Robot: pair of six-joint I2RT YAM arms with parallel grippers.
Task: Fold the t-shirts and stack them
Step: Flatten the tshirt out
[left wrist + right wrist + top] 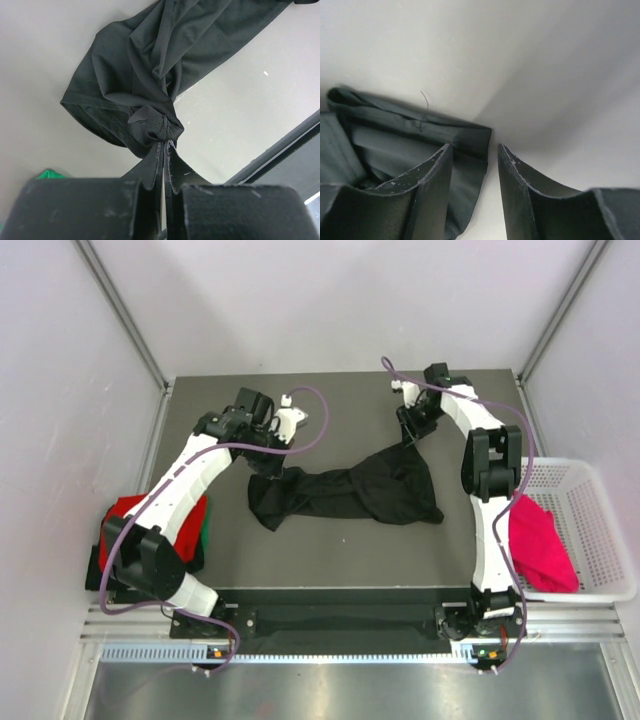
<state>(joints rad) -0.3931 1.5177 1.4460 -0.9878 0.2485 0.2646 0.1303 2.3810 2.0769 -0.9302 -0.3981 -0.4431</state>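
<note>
The left tool (165, 145) clamps one end of the black t-shirt (345, 492); the right tool (474, 148), jaws apart, sits at the opposite hem.

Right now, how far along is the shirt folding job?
Seemingly done: a red shirt and a green shirt lie piled at the left edge of the table. In hand: the black shirt, bunched mid-table, pinched by the left gripper; the right gripper stands open at its hem. Left: the pink shirt in the basket.

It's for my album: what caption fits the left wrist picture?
Left claw pinches the bunched black shirt over the table.
</note>
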